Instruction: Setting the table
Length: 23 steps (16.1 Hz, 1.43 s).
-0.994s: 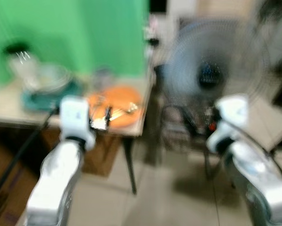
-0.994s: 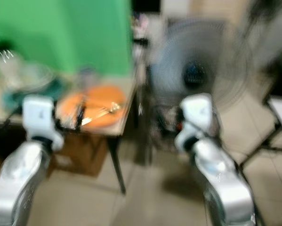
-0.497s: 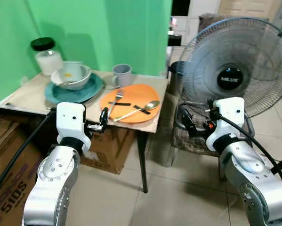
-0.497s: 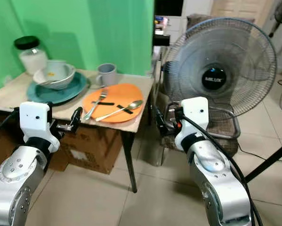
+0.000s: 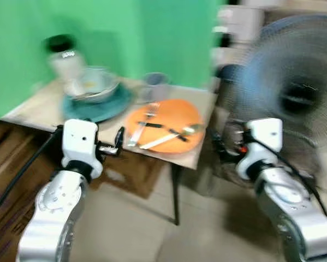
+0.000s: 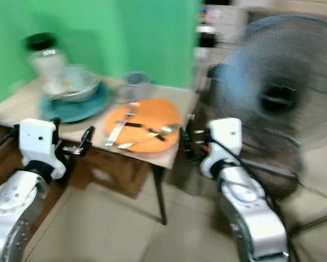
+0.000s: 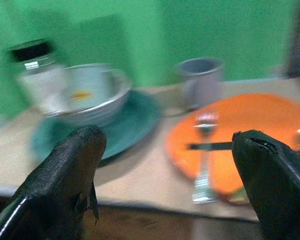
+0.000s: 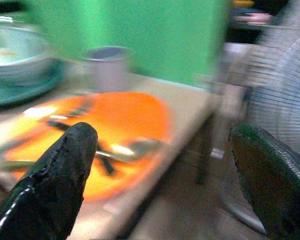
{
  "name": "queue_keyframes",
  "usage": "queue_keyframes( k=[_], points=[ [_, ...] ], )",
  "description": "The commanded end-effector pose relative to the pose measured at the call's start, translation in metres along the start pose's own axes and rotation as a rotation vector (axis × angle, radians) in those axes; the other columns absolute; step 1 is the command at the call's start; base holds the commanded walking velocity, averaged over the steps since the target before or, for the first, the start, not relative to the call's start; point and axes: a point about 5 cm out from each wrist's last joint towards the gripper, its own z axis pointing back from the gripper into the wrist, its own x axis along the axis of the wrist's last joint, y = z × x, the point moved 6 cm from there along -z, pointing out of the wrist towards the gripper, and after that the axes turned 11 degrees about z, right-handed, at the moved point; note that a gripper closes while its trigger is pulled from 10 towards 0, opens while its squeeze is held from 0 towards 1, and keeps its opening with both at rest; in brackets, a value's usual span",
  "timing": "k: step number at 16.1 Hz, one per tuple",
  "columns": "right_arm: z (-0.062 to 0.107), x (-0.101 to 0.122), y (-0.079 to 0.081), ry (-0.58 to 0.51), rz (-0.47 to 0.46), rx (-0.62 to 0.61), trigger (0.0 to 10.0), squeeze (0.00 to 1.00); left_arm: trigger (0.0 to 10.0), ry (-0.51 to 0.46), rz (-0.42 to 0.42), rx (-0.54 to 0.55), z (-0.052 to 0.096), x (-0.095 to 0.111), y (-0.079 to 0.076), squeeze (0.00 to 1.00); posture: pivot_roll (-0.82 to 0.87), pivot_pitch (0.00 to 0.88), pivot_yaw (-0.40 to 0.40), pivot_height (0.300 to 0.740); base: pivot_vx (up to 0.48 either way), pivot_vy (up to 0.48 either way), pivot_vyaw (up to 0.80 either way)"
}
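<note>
Approach step: the left gripper [image 5: 118, 143] and right gripper [image 6: 188, 144], both spread wide and empty, flank the orange plate [image 5: 166, 125]; next, reach its fork [image 7: 204, 165].

Your left gripper [image 5: 118, 143] hangs just off the near edge of the small table [image 5: 27, 112], fingers spread wide, with open air between it and the orange plate [image 5: 166, 124]. On that plate a fork [image 5: 143, 123] and a spoon [image 5: 168, 137] lie across the reach path. Behind, the grey mug [image 5: 155, 86] blocks the far edge. The bowl [image 5: 95, 85] on the teal plate [image 5: 106, 105] and the jar [image 5: 64, 54] crowd the table's left half. Your right gripper [image 6: 188, 147], also spread, sits beside the table's right edge; the big fan [image 6: 272, 103] stands close behind it and limits any swing to the right. The green wall [image 5: 125, 33] closes off the back.
</note>
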Motion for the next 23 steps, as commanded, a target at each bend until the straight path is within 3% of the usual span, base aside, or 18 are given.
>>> queue_keyframes(
  k=[1, 3, 7, 13, 17, 23],
  points=[
    [0.001, 0.002, -0.005, -0.013, -0.001, -0.008, 10.0, 1.00, 10.0, -0.003, -0.002, -0.037, -0.001, 0.003, -0.008, 0.00, 0.04, 0.000, 0.082, 0.740, 0.326, 0.000, 0.80],
    [-0.002, 0.002, -0.005, -0.017, -0.004, 0.004, 10.0, 1.00, 10.0, 0.005, -0.019, -0.095, -0.003, 0.002, -0.019, 0.00, 0.04, 0.000, 0.082, 0.740, 0.326, 0.000, 0.80],
    [-0.005, 0.001, -0.012, -0.009, -0.009, -0.034, 10.0, 1.00, 10.0, 0.017, -0.030, -0.113, -0.005, -0.001, -0.018, 0.00, 0.02, 0.000, 0.090, 0.740, 0.322, 0.000, 0.00],
    [0.001, 0.003, -0.027, -0.005, 0.007, -0.110, 10.0, 1.00, 10.0, 0.021, -0.021, -0.149, -0.009, -0.004, -0.028, 0.00, 0.00, 0.000, 0.090, 0.740, 0.321, 0.000, 0.00],
    [0.005, 0.000, -0.030, 0.004, -0.017, -0.135, 10.0, 1.00, 10.0, 0.006, -0.012, -0.143, -0.008, -0.002, -0.029, 0.00, 0.00, 0.000, 0.087, 0.740, 0.067, 0.000, -0.78],
    [0.015, -0.007, -0.028, 0.047, -0.040, -0.155, 10.0, 1.00, 10.0, 0.019, -0.025, -0.150, -0.010, -0.005, -0.028, 0.00, -0.01, 0.000, 0.103, 0.740, 0.000, 0.480, -0.78]
  ],
)
